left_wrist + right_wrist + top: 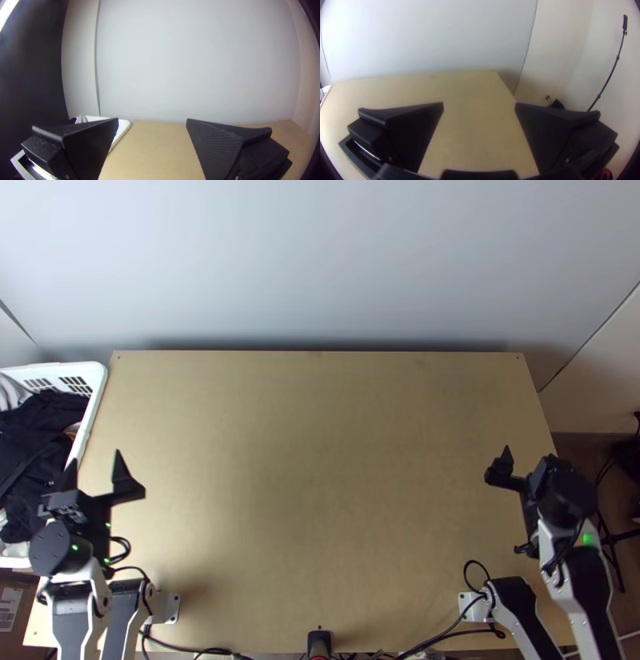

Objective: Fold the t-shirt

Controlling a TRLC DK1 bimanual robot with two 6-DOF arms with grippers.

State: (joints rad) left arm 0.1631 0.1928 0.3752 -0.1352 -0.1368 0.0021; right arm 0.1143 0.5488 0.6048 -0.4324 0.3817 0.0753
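Observation:
In the top view my left gripper (96, 458) stands open over the table's left edge, beside a basket with bunched dark cloth (32, 432); whether a t-shirt is among it I cannot tell. My right gripper (528, 462) is open at the table's right edge, far from that cloth. The left wrist view has the left gripper (152, 119) with its fingers wide apart and nothing between them. Equally wide apart are the fingers of the right gripper (479, 103) in the right wrist view, holding nothing.
The white basket (98, 390) stands against the left side of the wooden table (312, 484). A pale wall (320, 268) rises behind the far edge. Cables (448, 634) run along the near edge. Off to the right is a thin black stand (609, 78).

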